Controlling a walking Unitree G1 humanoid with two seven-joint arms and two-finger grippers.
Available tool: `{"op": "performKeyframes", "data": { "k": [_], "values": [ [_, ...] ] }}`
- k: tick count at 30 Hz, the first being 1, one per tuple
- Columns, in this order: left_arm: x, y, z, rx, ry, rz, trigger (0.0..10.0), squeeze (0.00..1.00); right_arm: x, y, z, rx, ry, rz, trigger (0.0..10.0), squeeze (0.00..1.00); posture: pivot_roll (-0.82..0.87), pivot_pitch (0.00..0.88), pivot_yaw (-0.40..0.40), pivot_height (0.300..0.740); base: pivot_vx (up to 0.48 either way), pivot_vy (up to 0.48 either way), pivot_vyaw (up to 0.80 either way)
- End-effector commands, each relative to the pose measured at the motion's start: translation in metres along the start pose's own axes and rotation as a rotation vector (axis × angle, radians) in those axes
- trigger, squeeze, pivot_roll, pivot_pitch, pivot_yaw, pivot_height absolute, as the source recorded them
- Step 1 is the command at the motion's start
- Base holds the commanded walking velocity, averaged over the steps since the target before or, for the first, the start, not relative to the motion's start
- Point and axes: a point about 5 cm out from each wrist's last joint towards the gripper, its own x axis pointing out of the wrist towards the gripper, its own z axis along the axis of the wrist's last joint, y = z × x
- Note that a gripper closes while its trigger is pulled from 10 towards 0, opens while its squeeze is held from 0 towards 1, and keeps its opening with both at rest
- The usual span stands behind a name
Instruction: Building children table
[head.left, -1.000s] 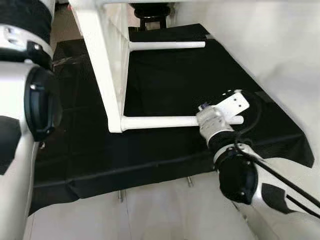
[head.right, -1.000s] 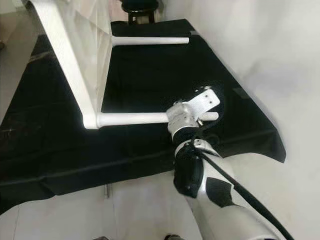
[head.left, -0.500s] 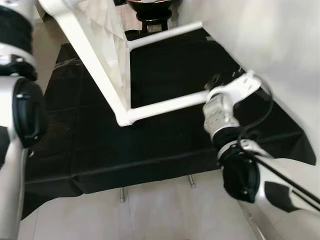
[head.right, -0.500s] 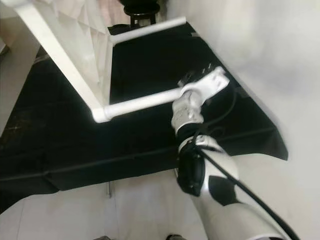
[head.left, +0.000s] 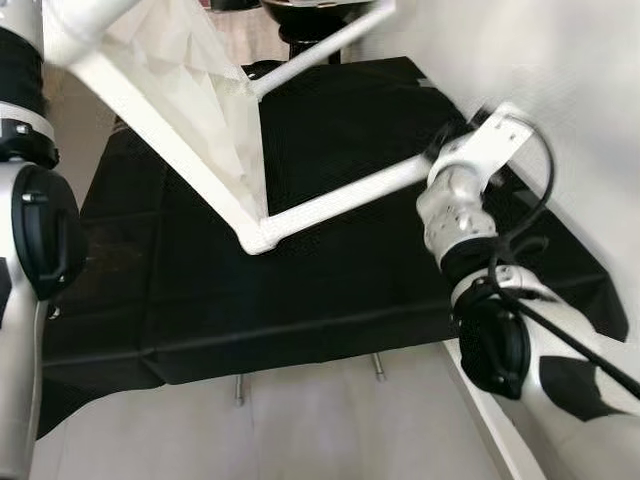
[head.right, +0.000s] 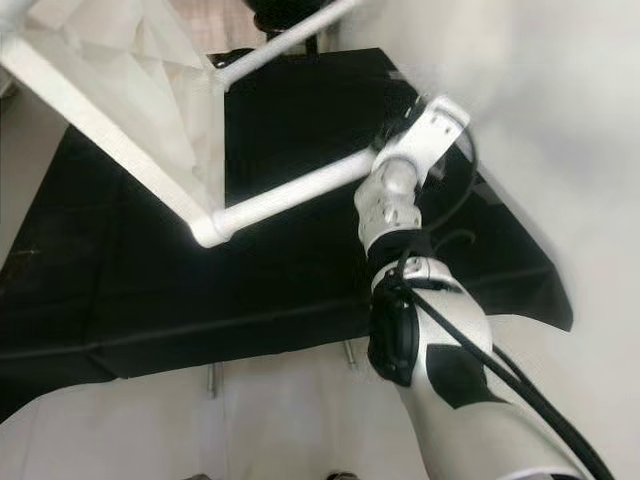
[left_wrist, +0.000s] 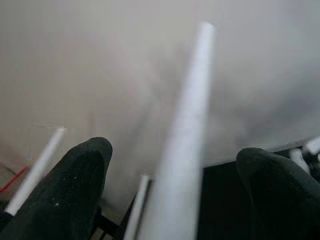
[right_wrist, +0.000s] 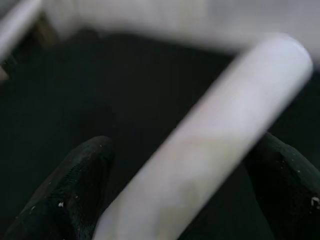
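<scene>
1. nearest the camera, pale floor (head.left: 330, 430) at 6 o'clock, with two metal legs of the covered work table standing on it just at the edge of the black mat (head.left: 330, 270).
2. the right arm rises from 4 o'clock; the right gripper (right_wrist: 185, 195) is around the outer end of the near leg (head.left: 340, 197). in the right wrist view the leg lies between the two black fingers (right_wrist: 70, 195), with a small gap to each, so i cannot tell whether they are clenched on it.
3. the white table (head.left: 190, 110) is tilted on its side above the mat, from 9 to 12 o'clock. its corner (head.left: 258, 238) sits near the middle, and the near leg slopes up from there toward 2 o'clock.
4. the left arm (head.left: 35, 240) fills the 9 o'clock edge. the left gripper (left_wrist: 175, 200) has its fingers (left_wrist: 75, 180) spread wide, a blurred white leg between them with clear space on both sides, so they look released.
5. a second leg (head.left: 320, 45) runs toward 12 o'clock.
6. a dark stool (head.left: 305, 15) stands at 12 o'clock, past the mat.
7. a pale wall (head.left: 540, 90) is at 2 o'clock.
8. no writing or labels can be read.
</scene>
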Motion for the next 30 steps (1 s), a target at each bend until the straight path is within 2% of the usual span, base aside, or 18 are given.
{"op": "performKeyframes", "data": {
  "k": [1, 6, 10, 15, 19, 23, 25, 27, 28, 29, 30],
  "values": [
    [-0.001, -0.002, 0.001, -0.001, -0.003, -0.006, 10.0, 0.00, -0.002, -0.010, -0.033, -0.085, 0.118, -0.036, 10.0, 1.00, 0.05, 0.081, -0.031, 0.740, 0.000, 0.000, 0.00],
    [-0.001, -0.003, 0.001, 0.000, -0.007, -0.009, 10.0, 0.00, -0.002, -0.021, -0.045, -0.127, 0.155, -0.080, 10.0, 1.00, 0.06, 0.083, -0.035, 0.740, 0.000, 0.000, 0.00],
    [-0.003, -0.004, 0.002, 0.000, -0.009, -0.010, 10.0, 0.00, 0.000, -0.026, -0.041, -0.122, 0.142, -0.118, 10.0, 1.00, 0.06, 0.085, -0.037, 0.740, 0.000, 0.000, 0.00],
    [-0.007, -0.004, 0.003, -0.001, -0.007, -0.005, 10.0, 0.00, 0.002, -0.026, -0.031, -0.128, 0.111, -0.147, 10.0, 1.00, 0.06, 0.081, -0.040, 0.740, 0.000, 0.000, 0.00],
    [-0.008, -0.004, 0.004, 0.003, -0.008, -0.002, 10.0, 0.00, 0.002, -0.027, -0.032, -0.135, 0.119, -0.152, 10.0, 1.00, 0.06, 0.083, -0.040, 0.740, 0.000, 0.000, 0.00],
    [-0.016, -0.004, 0.008, 0.015, -0.011, -0.009, 10.0, 0.00, -0.001, -0.027, -0.043, -0.149, 0.169, -0.160, 10.0, 1.00, 0.06, 0.082, -0.038, 0.740, 0.000, 0.000, 0.00],
    [-0.028, 0.002, 0.026, 0.072, -0.057, 0.067, 10.0, 0.00, -0.004, -0.026, -0.051, -0.151, 0.206, -0.157, 10.0, 1.00, 0.06, 0.083, -0.035, 0.740, 0.000, 0.000, 0.00],
    [-0.028, 0.002, 0.026, 0.072, -0.057, 0.067, 10.0, 0.00, -0.004, -0.026, -0.051, -0.151, 0.206, -0.157, 10.0, 1.00, 0.06, 0.083, -0.035, 0.740, 0.000, 0.000, 0.00],
    [-0.037, 0.010, 0.038, 0.083, -0.108, 0.180, 10.0, 0.00, -0.004, -0.026, -0.053, -0.152, 0.212, -0.156, 10.0, 1.00, 0.06, 0.082, -0.039, 0.740, 0.000, 0.000, 0.00],
    [-0.037, 0.010, 0.038, 0.083, -0.108, 0.180, 10.0, 0.00, -0.004, -0.026, -0.053, -0.152, 0.212, -0.156, 10.0, 1.00, 0.06, 0.082, -0.039, 0.740, 0.000, 0.000, 0.00],
    [-0.052, 0.017, 0.042, 0.090, -0.148, 0.322, 10.0, 0.00, -0.005, -0.025, -0.055, -0.154, 0.216, -0.155, 10.0, 1.00, 0.05, 0.079, -0.038, 0.740, 0.000, 0.000, 0.00]
  ]
}}
